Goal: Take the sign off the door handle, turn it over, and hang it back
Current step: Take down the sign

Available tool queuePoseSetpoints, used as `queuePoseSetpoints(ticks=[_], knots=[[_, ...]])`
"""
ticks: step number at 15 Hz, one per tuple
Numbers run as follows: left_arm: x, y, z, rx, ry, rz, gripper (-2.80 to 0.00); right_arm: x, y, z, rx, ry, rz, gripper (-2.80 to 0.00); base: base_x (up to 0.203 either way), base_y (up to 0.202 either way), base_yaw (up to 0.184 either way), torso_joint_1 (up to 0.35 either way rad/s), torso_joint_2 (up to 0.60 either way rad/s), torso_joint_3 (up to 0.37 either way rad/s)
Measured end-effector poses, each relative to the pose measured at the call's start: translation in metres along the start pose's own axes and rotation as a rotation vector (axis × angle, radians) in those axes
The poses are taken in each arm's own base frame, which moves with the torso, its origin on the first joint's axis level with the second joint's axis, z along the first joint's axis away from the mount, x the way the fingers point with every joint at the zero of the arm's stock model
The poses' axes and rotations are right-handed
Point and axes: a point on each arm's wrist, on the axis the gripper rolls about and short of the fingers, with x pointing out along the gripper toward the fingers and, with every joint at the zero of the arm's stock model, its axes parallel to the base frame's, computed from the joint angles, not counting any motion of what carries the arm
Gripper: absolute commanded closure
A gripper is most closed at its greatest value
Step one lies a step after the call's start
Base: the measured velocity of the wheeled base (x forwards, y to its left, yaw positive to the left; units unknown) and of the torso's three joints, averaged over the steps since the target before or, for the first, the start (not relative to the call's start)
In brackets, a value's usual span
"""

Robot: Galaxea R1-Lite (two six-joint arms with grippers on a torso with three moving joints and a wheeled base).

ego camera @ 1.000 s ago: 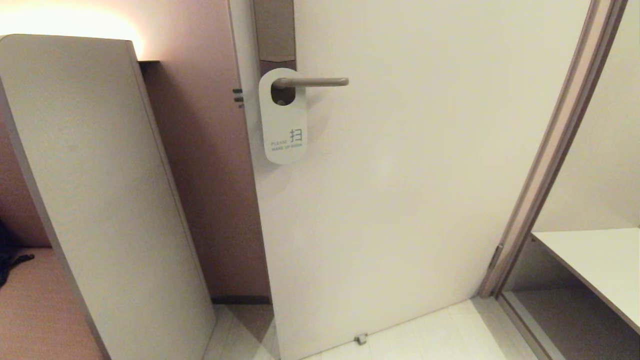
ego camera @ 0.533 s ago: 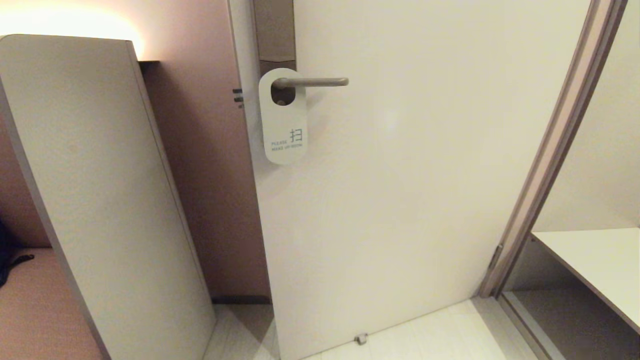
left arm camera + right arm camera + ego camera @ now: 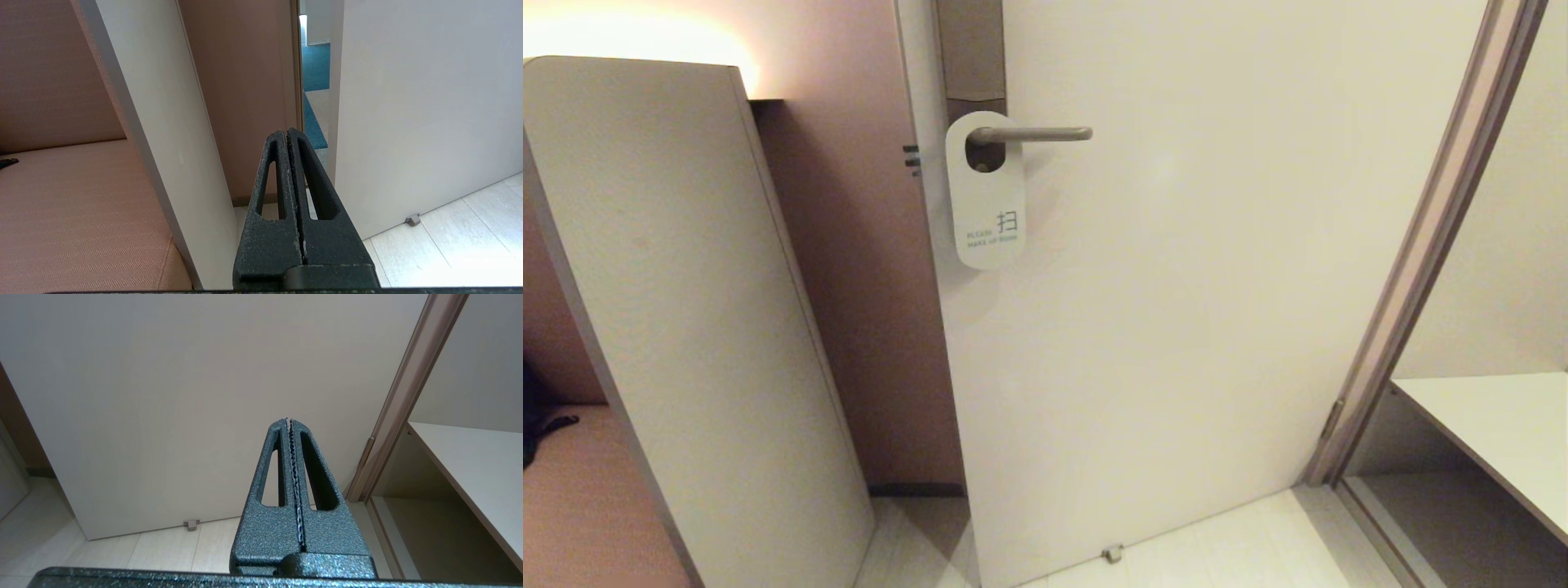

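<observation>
My left claw (image 3: 289,132), dark and textured, has its two slotted fingers pressed flat together with nothing between them. In its own wrist view it points at the gap between the pale door (image 3: 421,106) and the brown wall panel, low near the light plank floor (image 3: 457,241), with a peach-striped upholstered seat (image 3: 77,208) and a tilted off-white board (image 3: 163,122) beside it. My right claw (image 3: 288,421) is closed the same way, fingers meeting along their toothed seam, empty, facing the plain lower part of the door, with the brown door frame (image 3: 404,392) and a pale shelf (image 3: 474,461) off to one side. Neither claw shows in the head view.

In the head view, the flat rounded card sign (image 3: 986,196) hangs in the upper middle of the frame, left of centre. Its white face is turned toward me, printed with a character and small "make up room" lettering near its lower end. Its large oval hole is threaded over the slim straight brushed-metal door handle (image 3: 1037,134), which runs level toward the right from the tall narrow grey-brown plate (image 3: 969,49) at the door's left edge. The sign hangs straight down, flat against the door, close to the handle's root. A small door stop (image 3: 1112,554) sits at the foot of the door, lower centre.
</observation>
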Motion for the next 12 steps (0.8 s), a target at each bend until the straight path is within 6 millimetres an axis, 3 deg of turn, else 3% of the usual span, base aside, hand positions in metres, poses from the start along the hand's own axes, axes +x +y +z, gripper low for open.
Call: queuePoseSetpoints(ticks=[12], knots=[[0.0, 0.0, -0.0001, 0.0, 0.0, 0.0, 0.0, 0.0, 0.0, 0.0, 0.0, 0.0, 0.0, 0.0, 0.0, 0.0, 0.0, 0.0, 0.0, 0.0]])
